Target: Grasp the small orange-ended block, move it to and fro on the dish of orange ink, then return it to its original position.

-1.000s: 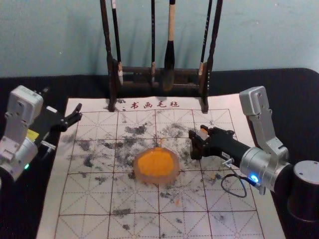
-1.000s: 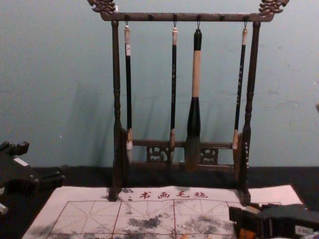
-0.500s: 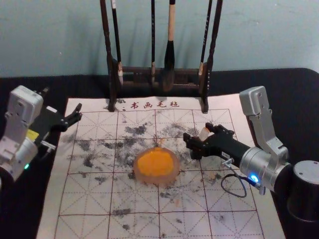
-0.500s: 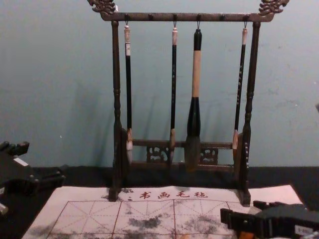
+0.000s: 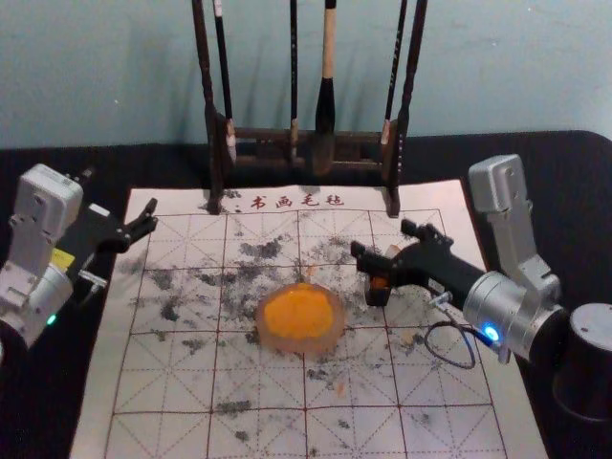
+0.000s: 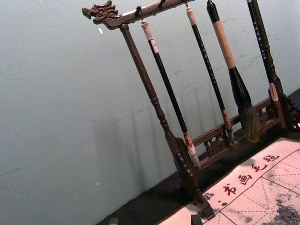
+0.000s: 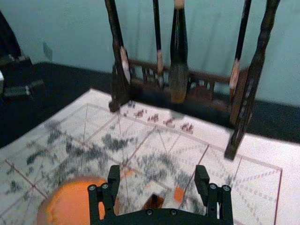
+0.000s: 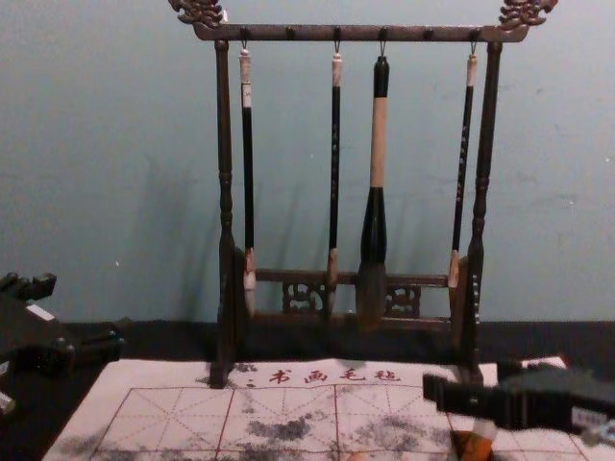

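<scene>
The right gripper [image 5: 384, 240] is open just above the small orange-ended block [image 8: 479, 444], higher and with fingers spread wider than a second ago, when they closed round it. The block is on the mat [image 5: 163, 382], right of the dish [image 5: 301, 347]. That round, translucent-looking dish holds thick orange ink [image 5: 298, 313]. The mat is pale, gridded and blotched grey; beyond it, brushes hang from a dark, carved rack [image 5: 258, 136]. The left gripper [image 5: 147, 218] is parked at the mat's left edge, fingers apart
</scene>
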`<state>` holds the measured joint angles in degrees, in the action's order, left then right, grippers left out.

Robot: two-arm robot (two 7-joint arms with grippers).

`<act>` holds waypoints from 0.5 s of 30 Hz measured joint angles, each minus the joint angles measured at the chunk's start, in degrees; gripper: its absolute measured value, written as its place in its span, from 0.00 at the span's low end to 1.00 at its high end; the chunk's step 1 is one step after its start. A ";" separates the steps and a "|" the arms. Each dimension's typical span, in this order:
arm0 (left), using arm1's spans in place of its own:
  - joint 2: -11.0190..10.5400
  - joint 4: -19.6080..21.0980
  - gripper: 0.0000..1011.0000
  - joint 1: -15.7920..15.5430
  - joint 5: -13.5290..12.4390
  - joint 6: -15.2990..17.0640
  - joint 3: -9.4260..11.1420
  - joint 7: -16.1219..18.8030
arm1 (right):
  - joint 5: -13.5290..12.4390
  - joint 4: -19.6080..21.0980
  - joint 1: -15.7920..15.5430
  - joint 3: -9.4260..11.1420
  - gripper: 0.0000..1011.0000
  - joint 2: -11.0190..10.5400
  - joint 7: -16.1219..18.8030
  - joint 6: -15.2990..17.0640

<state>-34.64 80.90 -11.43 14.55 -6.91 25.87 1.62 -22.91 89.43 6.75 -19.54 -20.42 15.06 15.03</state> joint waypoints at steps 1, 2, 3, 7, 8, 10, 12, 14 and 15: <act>0.00 0.00 0.99 0.00 0.00 0.00 0.00 0.00 | 0.01 0.18 -0.01 0.14 0.99 0.03 0.00 -0.40; 0.00 0.00 0.99 0.00 0.00 0.00 -0.01 0.00 | 0.03 0.40 -0.03 0.31 0.99 0.06 0.00 -0.84; 0.00 0.00 0.99 0.00 0.00 0.00 0.00 0.00 | 0.11 0.80 -0.09 0.77 0.99 0.16 -0.07 -1.79; 0.00 0.00 0.99 0.00 0.00 0.00 0.00 0.00 | 1.01 1.49 -0.30 2.39 0.99 0.68 -1.48 -5.17; 0.00 0.00 0.99 0.00 0.00 0.00 0.00 0.00 | 1.38 1.50 -0.35 2.73 0.99 0.87 -1.91 -5.98; 0.00 0.00 0.99 0.00 0.00 0.00 0.00 0.00 | 2.96 1.22 -0.51 3.61 0.99 1.51 -3.68 -8.30; 0.00 0.00 0.99 0.00 0.00 0.00 0.00 0.00 | 4.34 0.61 -0.61 4.06 0.99 1.97 -5.08 -9.68; 0.00 0.00 0.99 0.00 0.00 0.00 0.00 0.00 | 6.84 -0.86 -0.71 4.41 0.99 2.60 -7.53 -11.50; 0.00 0.00 0.99 0.00 0.00 0.00 0.00 0.00 | 7.59 -1.41 -0.73 4.50 0.99 2.81 -8.27 -11.91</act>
<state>-34.65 80.90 -11.43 14.55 -6.91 25.86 1.62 -15.32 88.02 6.02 -15.04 -17.60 6.79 3.11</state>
